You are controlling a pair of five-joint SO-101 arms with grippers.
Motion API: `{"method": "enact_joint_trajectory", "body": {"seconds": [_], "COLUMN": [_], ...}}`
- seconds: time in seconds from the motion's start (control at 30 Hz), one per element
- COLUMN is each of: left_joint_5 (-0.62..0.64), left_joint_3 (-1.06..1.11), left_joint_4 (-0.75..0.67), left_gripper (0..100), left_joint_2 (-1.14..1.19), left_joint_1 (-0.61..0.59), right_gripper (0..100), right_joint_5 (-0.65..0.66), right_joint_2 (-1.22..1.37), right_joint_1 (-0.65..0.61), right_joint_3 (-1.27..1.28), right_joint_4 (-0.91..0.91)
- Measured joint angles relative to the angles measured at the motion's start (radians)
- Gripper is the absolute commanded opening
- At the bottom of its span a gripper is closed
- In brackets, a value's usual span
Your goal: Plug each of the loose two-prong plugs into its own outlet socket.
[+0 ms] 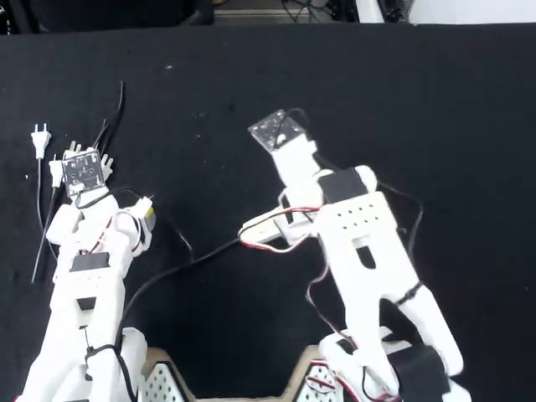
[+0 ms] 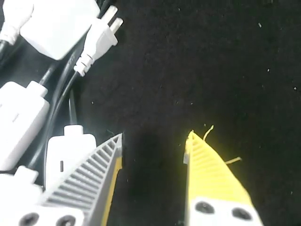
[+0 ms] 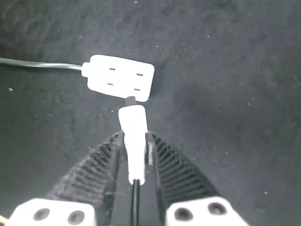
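Observation:
My right gripper (image 3: 135,137) is shut on a white two-prong plug (image 3: 134,123), its black cord trailing back between the fingers. The plug's nose meets the side of a white outlet socket block (image 3: 120,77) with slot pairs on its upper face. In the high view that gripper (image 1: 280,131) sits mid-table. My left gripper (image 2: 155,136) is open over bare black cloth, beside a cluster of white socket blocks (image 2: 68,150) and a loose white plug (image 2: 99,40) with two bare prongs. From above, the left gripper (image 1: 84,172) hovers just right of this cluster. Another loose plug (image 1: 39,139) lies far left.
Black cords (image 1: 113,117) run from the left cluster toward the back, and one black cord (image 1: 176,268) crosses the black table (image 1: 419,100) between the arms. More white blocks (image 2: 56,21) crowd beside the left gripper. The arm bases stand at the front edge.

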Motion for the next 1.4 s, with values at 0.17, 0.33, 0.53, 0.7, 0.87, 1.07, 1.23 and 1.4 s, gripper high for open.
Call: {"method": "enact_joint_trajectory", "body": {"seconds": [0.17,0.33,0.53,0.7,0.87,1.07,1.23,1.4], "left_joint_5": [0.000,0.000,0.000,0.000,0.000,0.000,0.000,-0.021], "left_joint_3": [0.000,0.000,0.000,0.000,0.000,0.000,0.000,0.000], "left_joint_4": [0.000,0.000,0.000,0.000,0.000,0.000,0.000,0.000], "left_gripper": [22,22,22,22,22,22,22,22], "left_joint_2": [0.000,0.000,0.000,0.000,0.000,0.000,0.000,0.000], "left_joint_1": [0.000,0.003,0.006,0.006,0.006,0.006,0.018,0.061], "right_gripper": [1.1,1.1,1.1,1.1,1.1,1.1,1.1,1.1], "right_joint_5": [-0.032,-0.072,-0.086,-0.175,-0.209,-0.209,-0.218,-0.242], "right_joint_2": [0.155,0.261,0.350,0.454,0.549,0.614,0.654,0.680], "right_joint_1": [-0.018,-0.018,-0.020,-0.020,-0.020,-0.020,-0.020,-0.020], "right_joint_3": [-0.072,-0.192,-0.322,-0.399,-0.511,-0.617,-0.644,-0.649], "right_joint_4": [0.009,0.089,0.173,0.196,0.281,0.356,0.362,0.362]}}
